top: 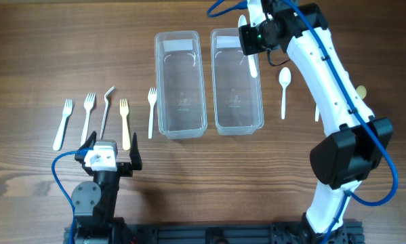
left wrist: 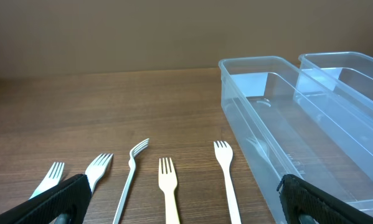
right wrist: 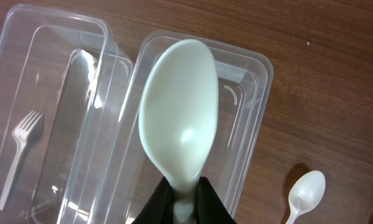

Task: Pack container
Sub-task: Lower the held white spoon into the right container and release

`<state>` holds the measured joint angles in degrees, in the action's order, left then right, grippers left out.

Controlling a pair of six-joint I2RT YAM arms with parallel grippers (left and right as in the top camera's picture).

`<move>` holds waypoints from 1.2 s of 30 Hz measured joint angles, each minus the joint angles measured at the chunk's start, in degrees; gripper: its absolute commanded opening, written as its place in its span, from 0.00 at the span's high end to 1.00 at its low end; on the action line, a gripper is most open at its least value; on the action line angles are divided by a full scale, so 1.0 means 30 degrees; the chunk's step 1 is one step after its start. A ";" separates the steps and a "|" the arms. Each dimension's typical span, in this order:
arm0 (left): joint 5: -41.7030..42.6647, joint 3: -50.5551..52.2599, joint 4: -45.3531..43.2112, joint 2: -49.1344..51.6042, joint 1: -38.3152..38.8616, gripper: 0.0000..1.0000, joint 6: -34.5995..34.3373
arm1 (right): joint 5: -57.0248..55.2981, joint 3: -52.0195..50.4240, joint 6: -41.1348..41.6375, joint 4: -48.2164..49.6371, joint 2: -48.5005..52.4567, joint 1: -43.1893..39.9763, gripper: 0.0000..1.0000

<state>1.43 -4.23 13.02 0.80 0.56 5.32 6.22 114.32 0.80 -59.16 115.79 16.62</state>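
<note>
One white spoon (right wrist: 180, 112) hung pinched in my right claw (right wrist: 183, 199) over the right-hand container (top: 238, 127); my left claw (top: 111, 150) gaped wide. Forks (top: 124, 120) lay nearby.

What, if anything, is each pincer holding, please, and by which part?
The right pincer grips a white spoon by its handle, just below the bowl. The left pincer is open and holds nothing.

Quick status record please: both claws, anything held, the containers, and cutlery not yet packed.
left claw: open, empty, by the forks
right claw: shut on white plastic spoon, over right clear plastic container
left clear plastic container: looks empty
right container contents: looks empty
table left of containers: five forks in a row
table right of containers: small white spoon, loose
</note>
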 measured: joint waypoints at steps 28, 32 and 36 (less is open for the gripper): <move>0.0000 0.0000 0.0000 -0.0007 0.0000 0.00 0.0000 | -0.1566 0.2237 0.1188 -0.2076 0.4466 0.1523 0.42; 0.0000 0.0000 -0.0007 -0.0007 0.0000 0.00 0.0000 | -0.1617 0.3956 0.1967 -0.3228 0.3140 -0.0117 0.42; 0.0000 0.0000 0.0000 -0.0007 0.0000 0.00 0.0000 | -0.1719 0.4466 0.2106 -0.4503 0.1690 -0.2688 0.43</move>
<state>1.43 -4.23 13.02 0.78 0.56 5.32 1.06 127.72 7.11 -72.66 120.86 8.56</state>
